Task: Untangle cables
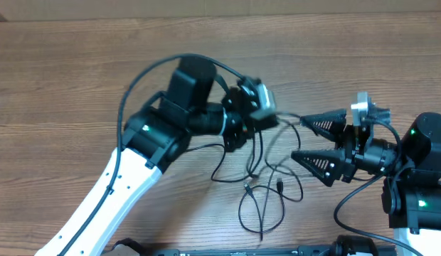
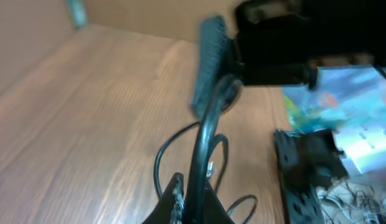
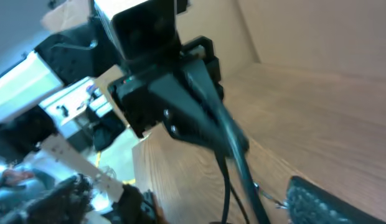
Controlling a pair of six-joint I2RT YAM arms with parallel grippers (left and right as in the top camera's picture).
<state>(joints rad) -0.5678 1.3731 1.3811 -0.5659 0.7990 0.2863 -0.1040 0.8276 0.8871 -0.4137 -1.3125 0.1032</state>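
Thin black cables (image 1: 263, 203) lie in loose loops on the wooden table between the two arms, small plugs (image 1: 247, 188) at their ends. My left gripper (image 1: 237, 135) sits over the upper part of the tangle. In the left wrist view it (image 2: 194, 190) is shut on one black cable (image 2: 202, 140), which rises from the fingers toward the right arm. My right gripper (image 1: 311, 142) faces it from the right with its two triangular fingers spread wide and nothing clamped. In the right wrist view the held cable (image 3: 240, 162) hangs from the left gripper past one textured finger (image 3: 317, 202).
A black rail lies along the table's edge, with bright clutter (image 2: 361, 124) behind it. The left arm's thick wire (image 1: 146, 75) arches above its forearm. A dark bar (image 1: 242, 252) runs along the table's near edge.
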